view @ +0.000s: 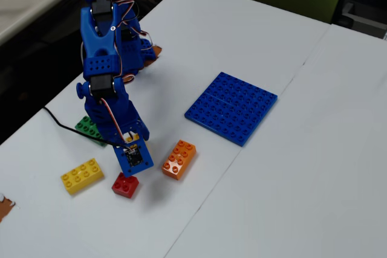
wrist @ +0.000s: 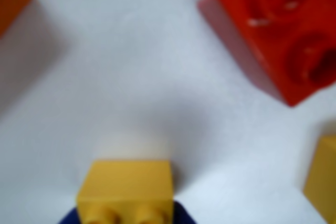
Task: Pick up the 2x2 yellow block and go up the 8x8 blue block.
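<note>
Wrist view: 2x2 yellow block [wrist: 126, 190] sat at bottom centre, held between the dark blue fingers [wrist: 181, 214], closed on its sides, above the white surface [wrist: 131, 77]. Red brick [wrist: 283, 30] upper right, orange brick [wrist: 10, 1] at upper left corner, long yellow brick [wrist: 323, 177] at right edge. Fixed view: arm [view: 109, 89] bent low between red brick [view: 125, 185] and orange brick [view: 179, 158]; 8x8 blue block [view: 231, 107] lay well apart to the right; green brick [view: 87, 128] behind arm
</note>
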`<state>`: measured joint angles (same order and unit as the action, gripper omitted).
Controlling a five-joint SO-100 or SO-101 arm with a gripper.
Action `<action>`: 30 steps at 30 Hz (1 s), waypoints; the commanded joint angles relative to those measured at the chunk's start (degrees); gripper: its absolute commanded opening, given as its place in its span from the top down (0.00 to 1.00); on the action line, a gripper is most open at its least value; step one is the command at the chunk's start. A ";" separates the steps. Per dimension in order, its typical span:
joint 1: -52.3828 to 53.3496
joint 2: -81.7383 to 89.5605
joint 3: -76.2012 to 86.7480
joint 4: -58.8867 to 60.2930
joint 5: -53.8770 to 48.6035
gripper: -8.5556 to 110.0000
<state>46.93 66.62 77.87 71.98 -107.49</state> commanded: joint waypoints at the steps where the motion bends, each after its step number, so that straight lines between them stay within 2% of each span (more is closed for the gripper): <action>1: -0.62 2.46 -0.09 -0.44 0.53 0.77; 10: -1.85 3.43 -0.09 -1.85 1.85 0.75; 17: -2.11 3.43 -0.09 -2.11 2.20 0.82; 21: -2.29 3.43 0.00 -2.11 2.55 0.93; 30: -3.08 8.79 -1.85 2.29 2.29 0.93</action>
<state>44.91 69.87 77.96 71.89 -105.12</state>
